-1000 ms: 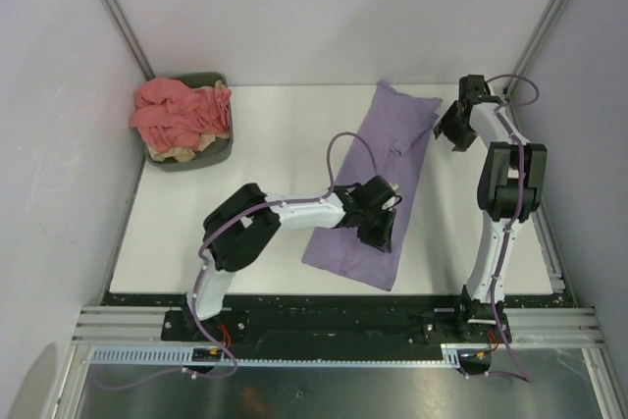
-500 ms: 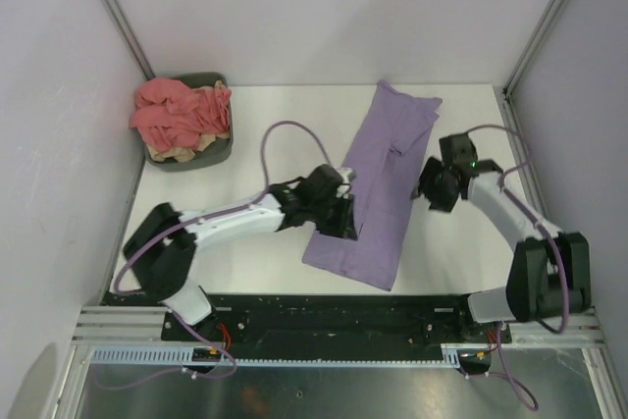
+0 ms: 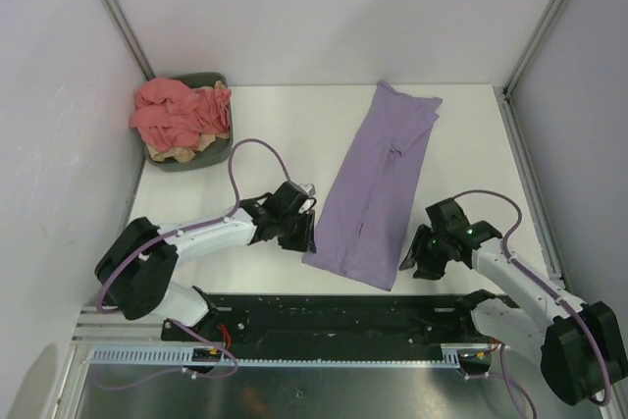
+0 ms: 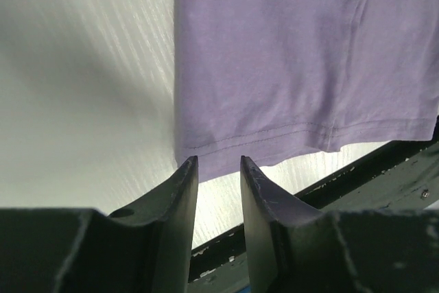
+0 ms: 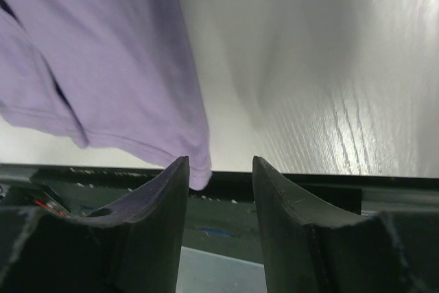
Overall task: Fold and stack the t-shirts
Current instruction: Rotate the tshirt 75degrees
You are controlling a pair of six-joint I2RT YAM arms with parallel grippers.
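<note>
A lavender t-shirt lies folded lengthwise into a long strip, running from the table's far right down to its near edge. My left gripper sits low beside the shirt's near-left corner. In the left wrist view it is open by a narrow gap with nothing between the fingers, and the shirt's hem lies just beyond the tips. My right gripper is at the near-right corner. It stands open, and the shirt's corner hangs just inside its left finger. Salmon-pink t-shirts lie heaped over a tan one.
The dark grey-green bin holding the heaped shirts stands at the table's far left corner. The white table ends in a black rail right below both grippers. Walls and metal posts close in the sides.
The left gripper slid off the shirt to its near-left corner. The right arm swung from the far right down to the near-right corner, and its jaws narrowed.
</note>
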